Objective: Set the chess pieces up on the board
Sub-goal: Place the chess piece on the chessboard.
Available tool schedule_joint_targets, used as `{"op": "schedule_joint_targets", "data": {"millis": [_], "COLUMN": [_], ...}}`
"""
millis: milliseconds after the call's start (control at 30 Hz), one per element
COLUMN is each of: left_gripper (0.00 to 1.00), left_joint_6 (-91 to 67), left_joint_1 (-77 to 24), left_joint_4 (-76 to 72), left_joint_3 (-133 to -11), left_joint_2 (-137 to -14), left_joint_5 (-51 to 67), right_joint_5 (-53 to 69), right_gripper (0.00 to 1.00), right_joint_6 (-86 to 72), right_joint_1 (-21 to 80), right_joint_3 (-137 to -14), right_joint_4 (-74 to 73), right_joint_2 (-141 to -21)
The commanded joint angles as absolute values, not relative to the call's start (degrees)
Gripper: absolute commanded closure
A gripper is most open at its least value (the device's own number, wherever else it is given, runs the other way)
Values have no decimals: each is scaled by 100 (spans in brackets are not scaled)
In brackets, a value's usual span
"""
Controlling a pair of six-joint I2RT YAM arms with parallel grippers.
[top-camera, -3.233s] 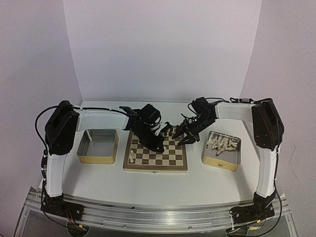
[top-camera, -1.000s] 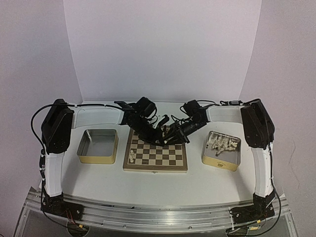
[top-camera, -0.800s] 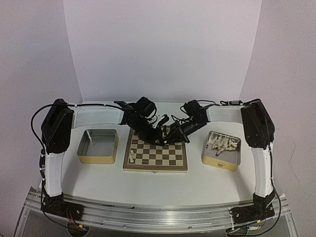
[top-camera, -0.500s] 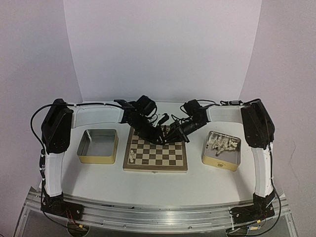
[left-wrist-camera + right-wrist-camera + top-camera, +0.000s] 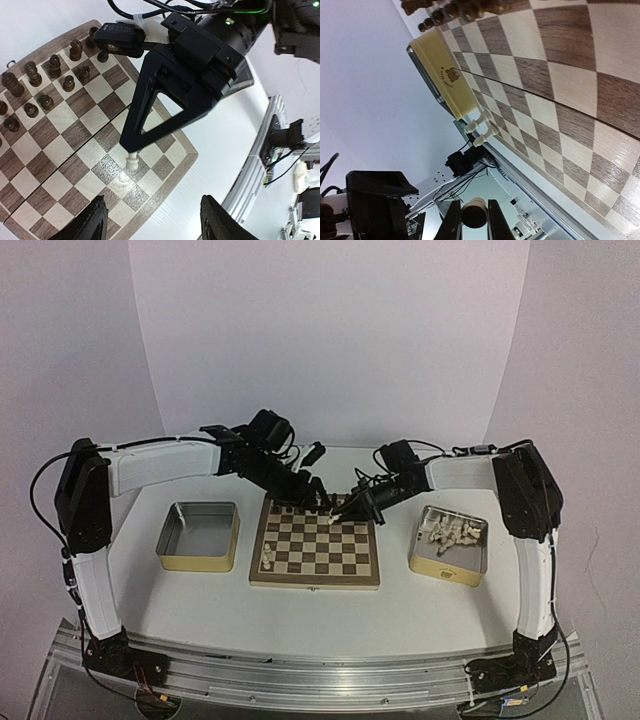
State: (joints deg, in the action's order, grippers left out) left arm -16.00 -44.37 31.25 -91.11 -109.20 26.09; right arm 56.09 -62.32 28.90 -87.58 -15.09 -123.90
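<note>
The board (image 5: 315,583) lies mid-table between two tins. My right gripper (image 5: 343,510) hangs low over its far rows, shut on one cream-white chess piece (image 5: 132,160). In the right wrist view that piece (image 5: 474,213) shows base-on, clamped between the two fingers (image 5: 451,224). My left gripper (image 5: 312,495) is just left of it over the board's far edge, jaws open and empty, its fingertips (image 5: 95,220) wide apart. Two more white chess pieces (image 5: 268,558) stand at the board's near left corner (image 5: 482,127). Several others lie in the right tin (image 5: 448,540).
An empty tin (image 5: 198,535) with yellowish sides sits left of the board. Dark pieces (image 5: 45,85) fill the board's far rows, close under both grippers. The table's metal front rail (image 5: 320,670) runs along the near edge.
My left gripper has opened and its arm has stretched out and drawn back from the right gripper. The white piece stays in the right gripper, which has closed on it.
</note>
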Motion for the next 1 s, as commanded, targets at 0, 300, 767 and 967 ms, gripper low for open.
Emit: {"op": "schedule_joint_targets", "data": {"millis": [0, 300, 767, 967], "left_gripper": [36, 43, 49, 49], "left_joint_6": [-2257, -3586, -4695, -4830], "left_joint_1": [-4350, -4351, -4217, -4184], "left_joint_4": [2063, 353, -703, -705], "left_joint_3": [-8598, -7911, -7252, -7320], "left_joint_2": [-10310, -9996, -9756, -9873], "left_joint_5": [3128, 3171, 2689, 2557], "right_joint_5": [5876, 5966, 5859, 5862], "right_gripper": [100, 100, 100, 100], "right_joint_6": [-7151, -9147, -9760, -9925], "right_joint_1": [2828, 2808, 2810, 2810], "right_joint_3": [-8646, -8184, -7880, -7883], "right_joint_4": [-440, 2108, 3037, 3284], "right_joint_2": [-11888, -11802, -11611, -11636]}}
